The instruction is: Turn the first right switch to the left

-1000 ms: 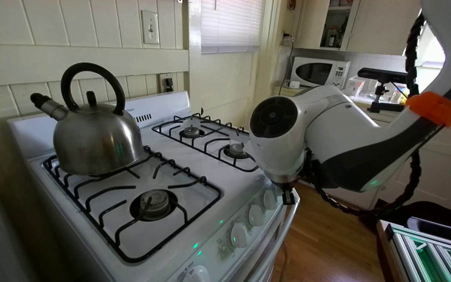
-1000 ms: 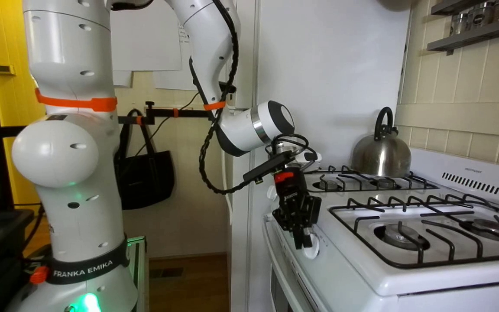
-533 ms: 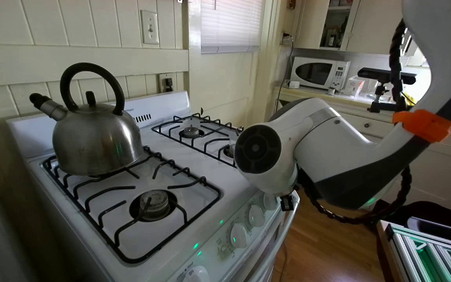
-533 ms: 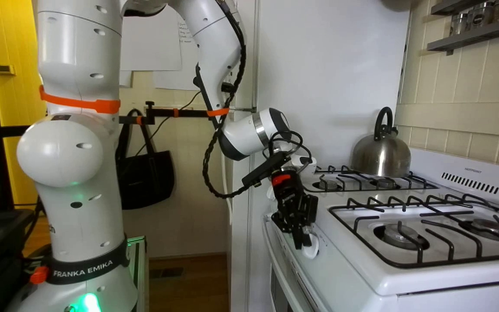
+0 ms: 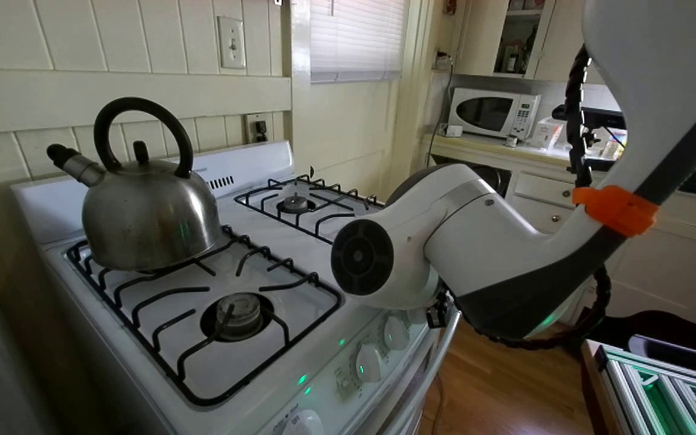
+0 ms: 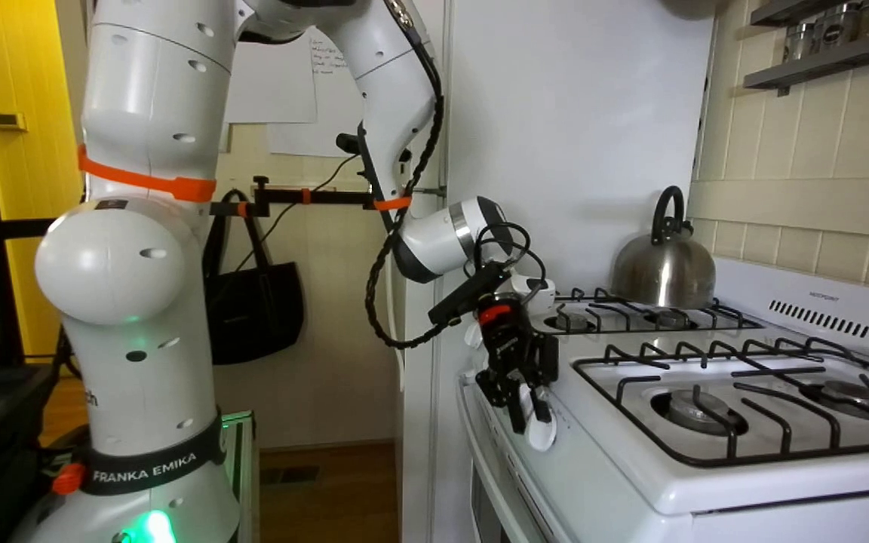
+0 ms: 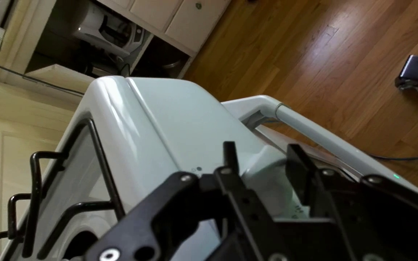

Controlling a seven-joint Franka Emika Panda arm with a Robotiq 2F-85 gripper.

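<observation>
- Got a black metal two-finger end effector [image 7: 261,150] angled down at the stove front, with fingers parted partway.
- Looking at a small round white plastic knob [image 7: 270,177] between those fingers, right end of the row. Can't tell about contact or any real grip.
- Got more round white plastic knobs [image 5: 395,332] along the row, plus a white tubular oven handle [image 7: 325,139] below.
- Up top, got black wire grates [image 5: 204,400] on the glossy white stove surface [image 5: 292,243].
- Can also see a rounded steel kettle [image 5: 150,217] on the farther grate.
</observation>
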